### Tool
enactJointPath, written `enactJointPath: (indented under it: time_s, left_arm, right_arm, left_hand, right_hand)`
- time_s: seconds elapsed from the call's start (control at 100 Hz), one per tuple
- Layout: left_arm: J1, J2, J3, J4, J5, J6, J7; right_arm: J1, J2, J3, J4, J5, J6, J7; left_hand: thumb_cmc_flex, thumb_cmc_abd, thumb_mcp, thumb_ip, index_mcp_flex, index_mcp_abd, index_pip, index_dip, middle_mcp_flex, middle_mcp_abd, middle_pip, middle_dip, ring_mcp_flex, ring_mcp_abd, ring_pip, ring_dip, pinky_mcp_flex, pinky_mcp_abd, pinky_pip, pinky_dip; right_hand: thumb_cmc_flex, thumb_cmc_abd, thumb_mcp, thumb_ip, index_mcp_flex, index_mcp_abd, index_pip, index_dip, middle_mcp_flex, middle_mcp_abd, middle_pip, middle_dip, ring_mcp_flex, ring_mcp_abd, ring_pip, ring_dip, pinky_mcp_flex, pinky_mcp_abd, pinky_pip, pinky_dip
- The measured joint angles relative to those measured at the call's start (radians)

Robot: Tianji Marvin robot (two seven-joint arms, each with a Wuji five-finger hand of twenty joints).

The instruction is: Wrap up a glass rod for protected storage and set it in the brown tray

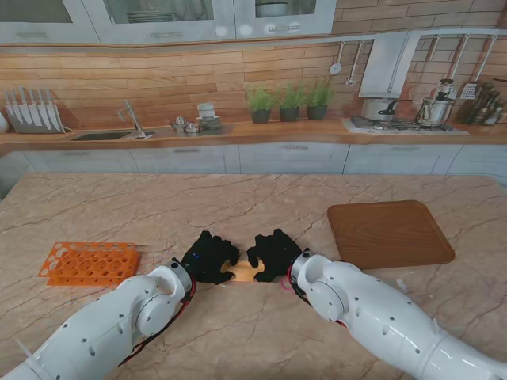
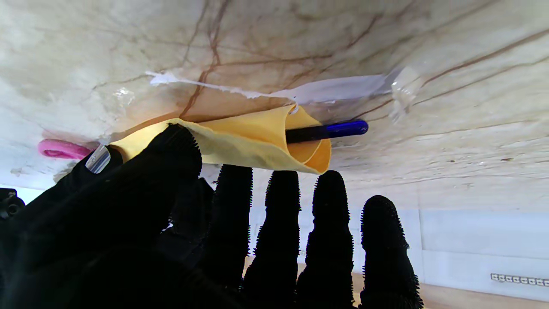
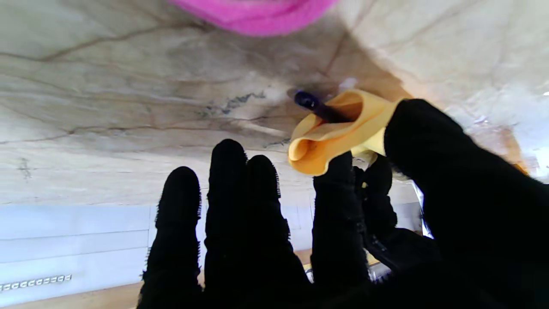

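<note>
From the stand, the left robot hand (image 1: pixel 209 256) is at, and right robot hand (image 1: pixel 274 253) pinches, a yellow sheet (image 1: pixel 243 271) on the counter (image 1: pixel 253 206) — brown tray (image 1: pixel 389 233) well apart. In both wrist views, the blue glass rod (image 2: pixel 327 130) pokes from the rolled sheet.

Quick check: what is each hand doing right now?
Left hand: part open at the yellow cloth rolled around the blue rod.
Right hand: shut on the same cloth.

Both arms reach in from near corners, palms down — left hand (image 1: pixel 208 256) & right hand (image 1: pixel 273 252) side by side at table centre, fingers straight, right thumb pinching.
</note>
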Motion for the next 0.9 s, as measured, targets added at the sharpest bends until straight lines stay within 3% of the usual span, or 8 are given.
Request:
enactJointPath:
  time_s: [0.25, 0.41, 0.46, 0.58, 0.71, 0.83, 0.9]
  left_arm:
    - [-0.018, 0.008, 0.022, 0.001, 0.029, 0.029, -0.027]
    - [-0.034, 0.012, 0.038, -0.008, 0.033, 0.046, -0.059]
    - [-0.042, 0.014, 0.046, -0.010, 0.033, 0.048, -0.068]
    - [-0.047, 0.014, 0.050, -0.010, 0.034, 0.056, -0.074]
    - [-0.041, 0.012, 0.045, -0.013, 0.027, 0.068, -0.074]
    - [-0.024, 0.011, 0.027, -0.024, 0.020, 0.079, -0.081]
    - [-0.013, 0.010, 0.016, -0.030, 0.018, 0.084, -0.081]
  right_arm:
    - [0.032, -0.009, -0.043, 0.022, 0.005, 0.022, -0.007]
    - [0.049, -0.009, -0.071, 0.023, -0.014, 0.036, -0.005]
    - [0.058, -0.007, -0.085, 0.023, -0.022, 0.038, -0.005]
    - [0.091, -0.007, -0.128, 0.039, -0.040, 0.018, -0.018]
    - [0.116, -0.015, -0.158, 0.071, -0.026, -0.011, -0.043]
    - [0.124, -0.022, -0.172, 0.083, -0.023, -0.011, -0.050]
    - [0.126, -0.024, -0.176, 0.090, -0.023, -0.011, -0.057]
  left_hand:
    - [-0.020, 0.000, 0.027, 0.002, -0.021, -0.015, -0.034, 0.036, 0.023, 0.000, 0.001, -0.001, 0.017, 0.008, 0.000, -0.001, -0.001, 0.001, 0.000, 0.000]
    - [0.025, -0.065, 0.058, 0.002, -0.021, -0.017, -0.015, 0.039, 0.056, 0.000, 0.001, -0.007, 0.029, 0.010, 0.000, -0.001, -0.001, 0.001, 0.000, 0.001]
    - [0.041, -0.073, 0.064, 0.002, -0.021, -0.018, -0.001, 0.030, 0.061, 0.000, 0.001, -0.003, 0.029, 0.010, 0.000, -0.001, -0.001, 0.001, 0.000, 0.009]
    - [0.050, -0.073, 0.065, 0.002, 0.004, -0.030, 0.069, 0.031, 0.067, 0.000, 0.001, 0.000, 0.033, 0.010, 0.000, -0.001, 0.005, 0.001, 0.000, 0.010]
    - [0.060, -0.073, 0.066, 0.002, 0.022, -0.040, 0.112, 0.046, 0.064, 0.001, -0.003, 0.003, 0.034, 0.010, 0.000, -0.001, 0.005, 0.001, 0.000, 0.010]
    - [0.075, -0.074, 0.061, 0.002, 0.030, -0.042, 0.115, 0.046, 0.063, 0.001, -0.007, 0.003, 0.034, 0.010, 0.000, -0.001, 0.006, 0.001, 0.000, 0.010]
    - [0.075, -0.074, 0.061, 0.001, 0.030, -0.042, 0.115, 0.046, 0.063, 0.002, -0.008, 0.003, 0.034, 0.010, 0.000, -0.001, 0.010, 0.002, 0.000, 0.010]
  right_hand:
    - [0.000, 0.000, 0.000, 0.000, -0.008, -0.024, 0.071, 0.055, -0.012, 0.011, 0.004, 0.000, 0.000, 0.000, 0.000, 0.000, 0.000, -0.003, 0.014, 0.000]
    - [0.000, 0.000, 0.002, 0.000, -0.022, -0.025, 0.106, 0.091, -0.012, 0.016, 0.004, 0.000, 0.000, 0.005, 0.001, 0.000, 0.000, -0.003, 0.025, -0.005]
    - [-0.001, -0.034, 0.025, 0.001, -0.023, -0.020, 0.121, 0.091, -0.011, 0.022, 0.010, 0.000, 0.000, 0.010, 0.002, 0.000, 0.004, -0.003, 0.028, -0.011]
    - [0.027, -0.123, 0.078, -0.002, 0.006, -0.008, 0.240, -0.110, 0.098, 0.009, 0.013, 0.000, 0.036, 0.016, 0.013, 0.000, 0.020, -0.001, 0.038, -0.031]
    - [0.036, -0.136, 0.159, -0.001, 0.080, -0.013, 0.294, -0.162, 0.204, -0.019, 0.013, -0.003, 0.084, 0.020, 0.016, 0.000, 0.033, 0.009, 0.038, -0.033]
    - [0.035, -0.145, 0.225, 0.070, 0.103, -0.026, 0.331, -0.153, 0.266, -0.042, 0.012, -0.011, 0.123, 0.019, 0.015, 0.000, 0.046, 0.011, 0.038, -0.034]
    - [0.012, -0.145, 0.241, 0.172, 0.103, -0.047, 0.340, -0.087, 0.292, -0.054, 0.014, -0.037, 0.134, 0.012, 0.020, 0.000, 0.056, 0.011, 0.038, -0.043]
